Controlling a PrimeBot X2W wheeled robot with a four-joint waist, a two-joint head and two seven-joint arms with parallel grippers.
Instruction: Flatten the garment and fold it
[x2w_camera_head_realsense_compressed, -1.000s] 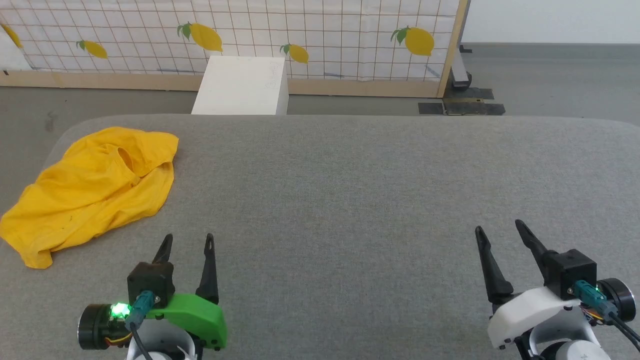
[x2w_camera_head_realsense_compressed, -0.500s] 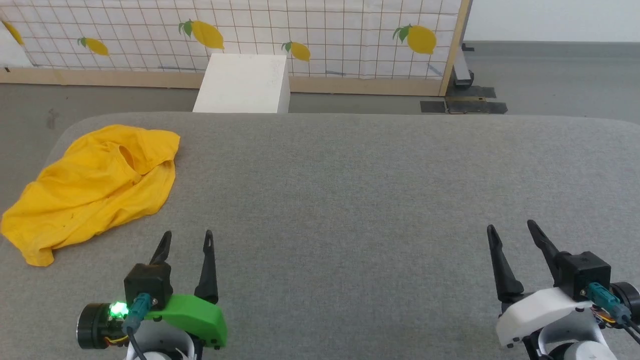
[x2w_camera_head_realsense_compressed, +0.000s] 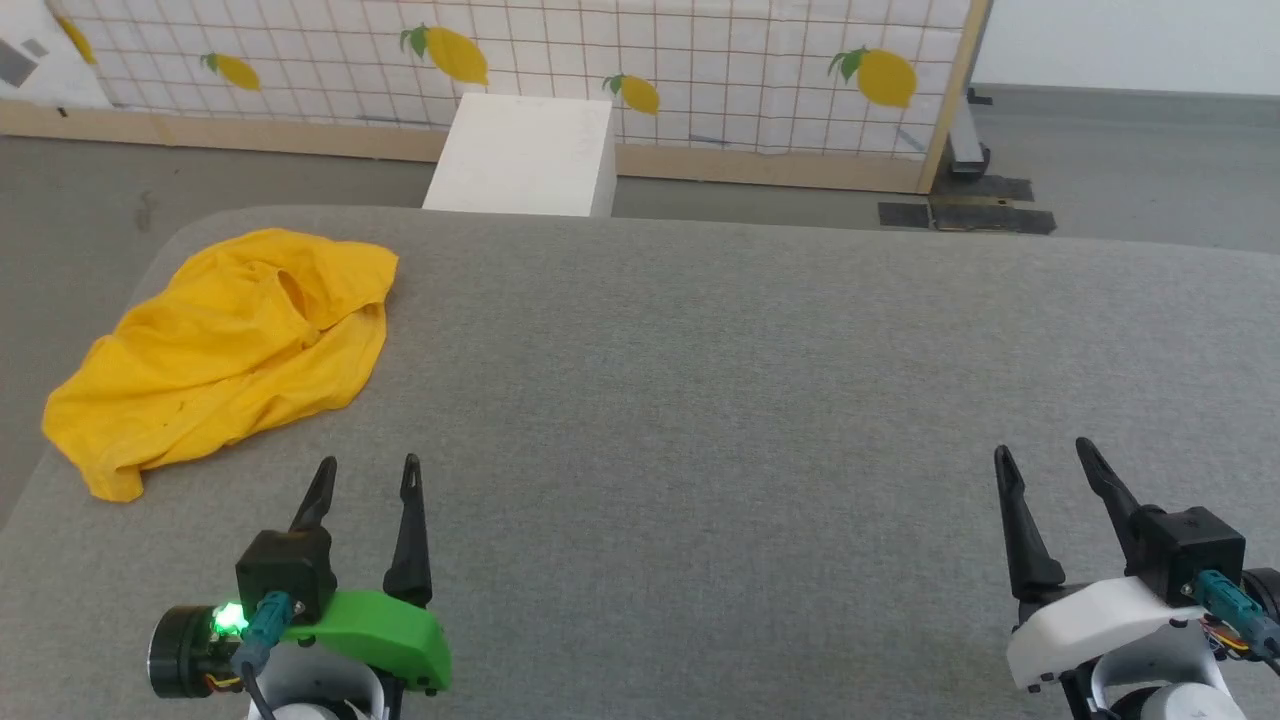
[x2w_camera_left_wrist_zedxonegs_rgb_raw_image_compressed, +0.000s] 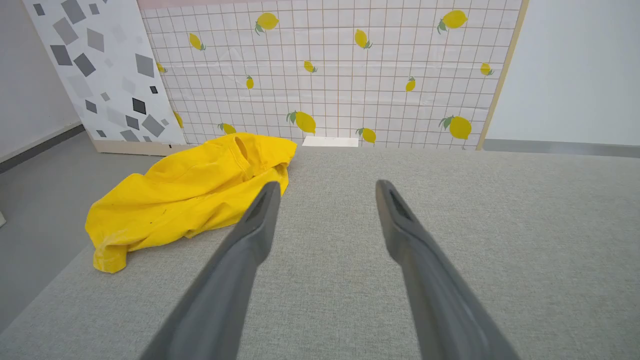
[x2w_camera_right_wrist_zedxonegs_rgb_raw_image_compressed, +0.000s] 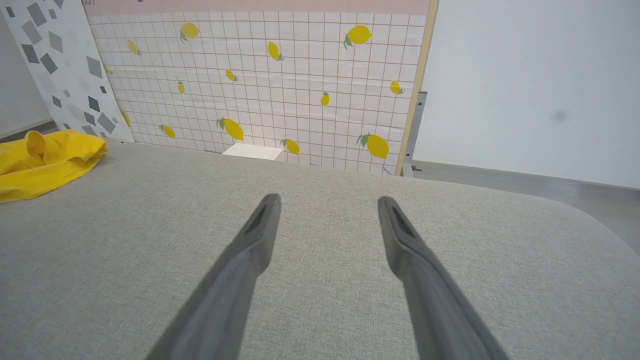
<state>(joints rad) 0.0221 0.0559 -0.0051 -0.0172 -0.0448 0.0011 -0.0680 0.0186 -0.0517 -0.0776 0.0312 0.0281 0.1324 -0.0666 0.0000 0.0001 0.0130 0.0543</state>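
since the earlier frame the whole head view has slid sideways: the garment (x2w_camera_head_realsense_compressed: 230, 350), the white box (x2w_camera_head_realsense_compressed: 525, 155) and the lemon-print panel (x2w_camera_head_realsense_compressed: 700, 60) all sit further to the view's right together, so your camera moved, not the things. the garment keeps the same crumpled shape on the same far-left corner of the bench (x2w_camera_head_realsense_compressed: 700, 380). the left pincer (x2w_camera_head_realsense_compressed: 368, 462) and the right pincer (x2w_camera_head_realsense_compressed: 1040, 447) are still held well up over the near part of the bench, each with its two fingers spread apart and nothing between them.

for edges, you have the bench's rounded far-left corner just beyond the garment, and its left edge running down beside the cloth. the garment's left side lies right along that edge; you cannot tell from here whether it hangs over. grey floor (x2w_camera_head_realsense_compressed: 70, 230) lies past that edge. the white box stands on the floor behind the far edge, against the panel. from the garment rightward the grey cloth top runs bare to the right pincer, which stands well apart from the garment. the left pincer is near the garment's near end, not touching it.

the garment's long axis runs on a slant, from a bunched tip at the near left up to the far right. its neck opening is at the far end, gaping upward, with folds bunched around it.
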